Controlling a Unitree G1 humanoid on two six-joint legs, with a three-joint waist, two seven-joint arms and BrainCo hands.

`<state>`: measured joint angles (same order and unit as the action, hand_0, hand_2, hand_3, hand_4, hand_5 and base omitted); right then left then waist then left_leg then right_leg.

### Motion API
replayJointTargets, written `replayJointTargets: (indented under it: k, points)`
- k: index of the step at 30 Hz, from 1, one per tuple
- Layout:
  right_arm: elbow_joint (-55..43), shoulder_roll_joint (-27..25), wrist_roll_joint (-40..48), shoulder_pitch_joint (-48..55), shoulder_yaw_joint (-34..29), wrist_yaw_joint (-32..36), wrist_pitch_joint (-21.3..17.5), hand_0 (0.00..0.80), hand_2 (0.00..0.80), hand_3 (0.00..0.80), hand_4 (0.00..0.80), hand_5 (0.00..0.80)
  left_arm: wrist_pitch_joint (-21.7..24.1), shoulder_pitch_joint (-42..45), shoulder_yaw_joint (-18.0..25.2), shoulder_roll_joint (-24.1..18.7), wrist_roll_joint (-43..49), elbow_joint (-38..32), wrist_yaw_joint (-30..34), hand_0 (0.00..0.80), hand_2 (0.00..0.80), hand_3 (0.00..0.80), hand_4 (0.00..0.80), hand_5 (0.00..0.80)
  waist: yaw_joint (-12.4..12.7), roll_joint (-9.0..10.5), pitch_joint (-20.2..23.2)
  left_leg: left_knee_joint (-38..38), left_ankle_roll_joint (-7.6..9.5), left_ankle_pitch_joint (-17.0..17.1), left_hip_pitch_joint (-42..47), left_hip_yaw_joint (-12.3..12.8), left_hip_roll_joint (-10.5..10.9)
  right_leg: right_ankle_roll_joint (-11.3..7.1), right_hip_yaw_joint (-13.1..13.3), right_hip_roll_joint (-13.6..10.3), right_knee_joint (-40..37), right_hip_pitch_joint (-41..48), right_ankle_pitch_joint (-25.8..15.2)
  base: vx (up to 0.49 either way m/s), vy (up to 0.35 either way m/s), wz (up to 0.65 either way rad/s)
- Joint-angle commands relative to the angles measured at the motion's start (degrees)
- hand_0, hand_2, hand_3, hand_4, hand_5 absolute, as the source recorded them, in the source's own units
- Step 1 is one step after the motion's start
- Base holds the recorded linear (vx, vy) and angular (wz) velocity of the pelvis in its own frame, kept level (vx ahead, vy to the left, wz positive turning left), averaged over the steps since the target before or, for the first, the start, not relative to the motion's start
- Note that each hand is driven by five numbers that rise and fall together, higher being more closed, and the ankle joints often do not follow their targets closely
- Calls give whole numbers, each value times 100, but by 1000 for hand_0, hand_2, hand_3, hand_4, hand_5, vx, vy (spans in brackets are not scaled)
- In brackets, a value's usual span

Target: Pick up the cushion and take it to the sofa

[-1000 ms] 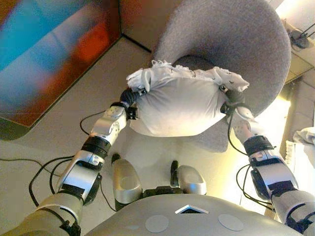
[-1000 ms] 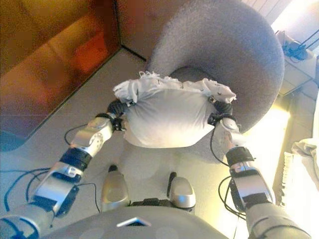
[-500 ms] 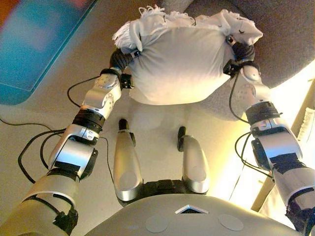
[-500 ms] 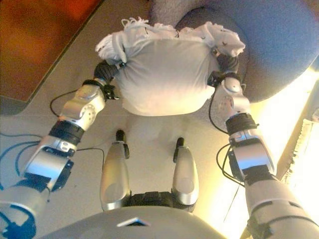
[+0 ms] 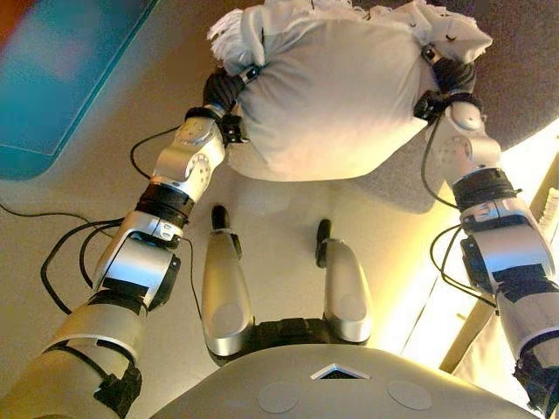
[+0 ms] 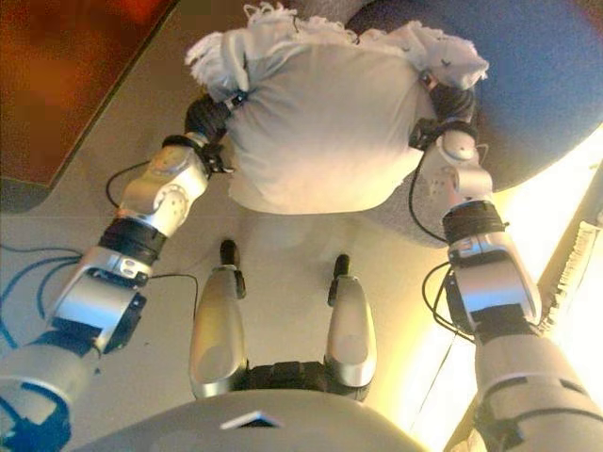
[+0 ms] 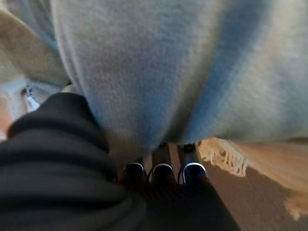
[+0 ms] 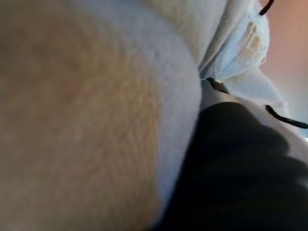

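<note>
Left eye view: cushion [image 5: 327, 96], white, fringed, being carried clear of the floor between both hands.
You are holding it squeezed from two sides because it is too wide and soft for one hand: left hand [image 5: 225, 85] is pressing in at one end, right hand [image 5: 450, 77] at the other. Fingers are buried in the fabric, mostly closed. Grey seat [image 5: 524, 78] is lying just beyond, tan floor [image 5: 79, 201] below.

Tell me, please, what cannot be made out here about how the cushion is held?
- Left hand: left wrist view shows only dark fingertips under the cushion; the exact curl of the tips is hidden.
- Right hand: most fingers buried in cushion fabric in every view, so their exact curl is hidden.
</note>
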<state>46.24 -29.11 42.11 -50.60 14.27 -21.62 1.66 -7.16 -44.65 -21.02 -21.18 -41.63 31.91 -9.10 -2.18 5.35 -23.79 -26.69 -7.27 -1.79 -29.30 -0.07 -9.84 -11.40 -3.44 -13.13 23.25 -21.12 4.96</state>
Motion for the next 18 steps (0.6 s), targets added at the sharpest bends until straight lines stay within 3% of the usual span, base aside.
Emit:
replayJointTargets:
  k: [1, 9, 18]
  points:
    - [13, -483, -146, -910, 66, -2, -321, 800, 800, 800, 800, 800, 317, -567, -310, 500, -366, -612, 182, 800, 800, 800, 800, 800, 155, -21, 430, 473, -495, 44, 516, -216, -541, -132, -37, -97, -776, 61, -756, 88, -14, 5]
    - [-39, -736, -243, -1389, 247, 7, -205, 800, 800, 800, 800, 800, 453, -648, -438, 560, -400, -619, -17, 800, 800, 800, 800, 800, 197, 6, 508, 706, -544, 230, 481, -272, -596, -36, -104, 38, -838, 119, -666, 33, -8, -1]
    - [-41, -642, -476, -1817, 364, -283, -155, 800, 800, 800, 800, 800, 787, -711, -423, 665, -410, -382, -67, 800, 800, 800, 800, 800, 246, -46, 364, 652, -552, 302, 205, -394, -571, 64, -108, 82, -658, -107, -571, 0, 0, 0]
